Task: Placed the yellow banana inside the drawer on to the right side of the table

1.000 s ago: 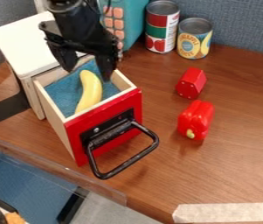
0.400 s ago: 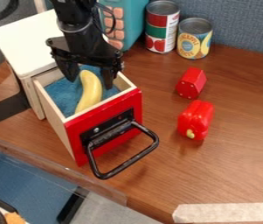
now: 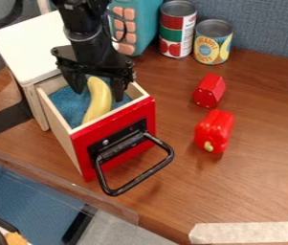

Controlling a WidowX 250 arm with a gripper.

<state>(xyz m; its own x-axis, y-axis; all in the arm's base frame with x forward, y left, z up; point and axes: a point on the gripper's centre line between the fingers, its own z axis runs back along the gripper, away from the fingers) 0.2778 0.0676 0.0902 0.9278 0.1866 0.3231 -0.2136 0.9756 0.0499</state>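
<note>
Banana [image 3: 100, 101] is inside the open drawer [image 3: 111, 125], lying lengthwise on the blue lining [image 3: 69, 103], one end up by the gripper [image 3: 98, 94], the other near the front wall. Gripper's down at the back of the drawer, fingers well spread, one each side of the banana's upper part. We can't tell if either touches it; doesn't look gripped. Step in hand, we'd say: line up and grasp.

To do it well, we'd keep the gap centred over the curve, go low enough to get the pads beside the thick part rather than just the tip, then close evenly. Watch the side walls: little room, so a finger could catch wood or pinch lining. We'd expect a grasp near one end to let the heavier front end sag, so a grip closer to the middle should be steadier.

After that, lift straight up until the whole banana clears the front wall and black handle [image 3: 143, 175], swing over to the camera view's right part of the desk [image 3: 261, 182], steering wide of the red pepper [image 3: 214, 131] and red block [image 3: 209, 91], lower, release.
</note>
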